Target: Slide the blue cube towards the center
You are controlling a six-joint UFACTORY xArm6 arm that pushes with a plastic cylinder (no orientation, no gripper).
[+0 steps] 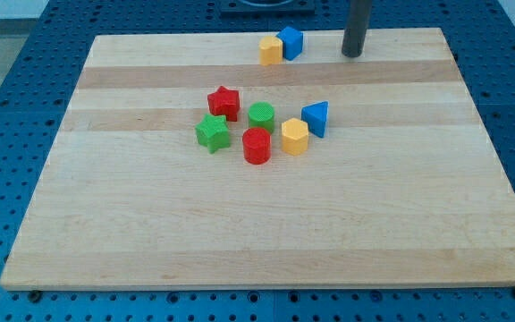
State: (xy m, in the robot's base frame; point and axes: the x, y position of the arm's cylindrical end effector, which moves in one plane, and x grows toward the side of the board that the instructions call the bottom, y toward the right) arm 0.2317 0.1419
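- Desk (150,233): pale wooden board on a blue perforated base (16,134). No containers on it; all blocks lie loose on the bare wood.
- Central cluster, view's left to right:
- green star (212,132), leftmost, at the cluster's lower left.
- red star (224,102), just above and to the right of the green star, close beside it.
- red cylinder (257,146), lowest of the group, below the green cylinder (261,116) and nearly touching it.
- yellow hexagonal block (295,137), just right of the red cylinder.
- blue triangular block (316,118), rightmost of the cluster, close to the yellow hexagonal block's upper right.
- Top edge pair: yellow heart-shaped block (271,50) with the blue cube (290,42) touching its right side. Both sit near the view's top edge, well apart from the central cluster.
- Jaws: none on this rig; the arm ends in a plain dark rod, nothing held. My tip (353,54) rests near the view's top edge and touches no block.
- Blue cube relative to my tip: to the tip's left, at about the same height in the view, with a clear gap of bare wood between them.
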